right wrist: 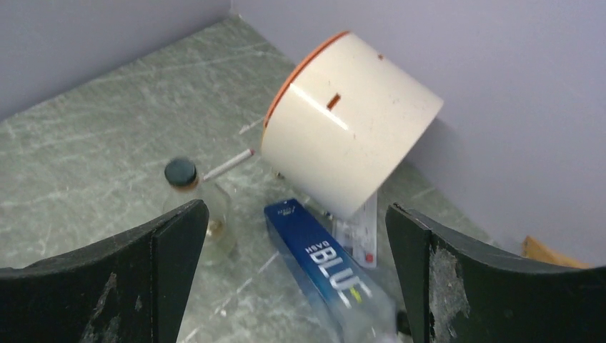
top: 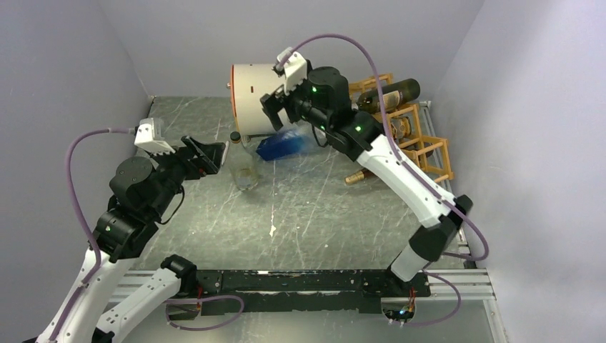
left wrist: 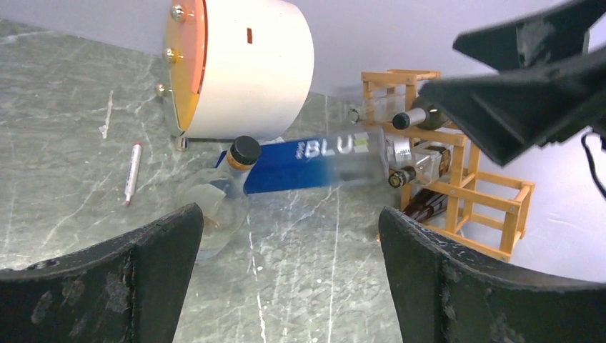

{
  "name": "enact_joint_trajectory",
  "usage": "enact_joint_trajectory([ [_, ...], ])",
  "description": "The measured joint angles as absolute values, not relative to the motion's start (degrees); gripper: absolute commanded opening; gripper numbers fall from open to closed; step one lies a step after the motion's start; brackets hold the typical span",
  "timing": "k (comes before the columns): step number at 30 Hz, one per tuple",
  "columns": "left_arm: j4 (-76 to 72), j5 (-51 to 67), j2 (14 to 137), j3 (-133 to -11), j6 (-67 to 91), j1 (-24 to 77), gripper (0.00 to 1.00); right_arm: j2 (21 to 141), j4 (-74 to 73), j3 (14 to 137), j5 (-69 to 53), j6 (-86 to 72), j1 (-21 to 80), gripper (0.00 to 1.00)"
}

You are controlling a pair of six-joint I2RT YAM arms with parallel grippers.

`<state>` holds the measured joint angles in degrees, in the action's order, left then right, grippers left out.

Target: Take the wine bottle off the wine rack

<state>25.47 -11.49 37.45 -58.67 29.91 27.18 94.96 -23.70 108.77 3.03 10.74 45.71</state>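
The wooden wine rack [top: 423,146] stands at the back right. A dark wine bottle [top: 391,91] lies across its top tier. Another dark bottle [top: 359,176] lies in the bottom tier, its neck poking out toward the table. In the left wrist view the rack [left wrist: 468,187] holds several bottles, their necks [left wrist: 413,118] pointing left. My right gripper [top: 275,107] is open and empty. It hangs left of the rack, above a blue bottle [right wrist: 329,264] lying on the table. My left gripper [top: 212,153] is open and empty, at the left and facing the rack.
A white drum [top: 254,96] with an orange rim lies on its side at the back centre. A small round clear flask [top: 244,170] with a black cap stands near the blue bottle [top: 286,145]. A pen [left wrist: 132,171] lies left of the drum. Walls close in on the left, back and right.
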Motion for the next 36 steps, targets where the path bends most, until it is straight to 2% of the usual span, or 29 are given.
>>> enact_joint_trajectory([
  [8, 26.1, -15.1, 38.4, -58.9, 35.0, 27.2, 0.96, 80.9, -22.3, 90.7, 6.2, 10.8, 45.7, 1.0],
  [12, 29.5, -20.3, 41.9, -61.8, 38.4, 27.1, 0.96, 73.4, -21.9, 83.1, 10.4, 10.7, 45.7, 1.0],
  [17, 29.6, -21.4, 43.5, -61.6, 38.8, 27.1, 0.96, 66.7, -19.4, 74.7, 16.5, 9.4, 45.7, 1.0],
  [23, 27.7, -20.3, 43.6, -60.8, 34.7, 27.1, 0.96, 72.2, -25.5, 74.9, 21.8, -5.1, 45.6, 1.0],
  [28, 25.6, -18.5, 43.8, -60.3, 30.5, 27.1, 0.96, 74.8, -25.7, 68.2, 20.8, -18.9, 44.9, 1.0],
  [36, 23.3, -14.3, 42.9, -59.3, 26.1, 27.1, 0.96, 92.7, -21.4, 72.7, 19.2, -34.5, 40.8, 0.98],
])
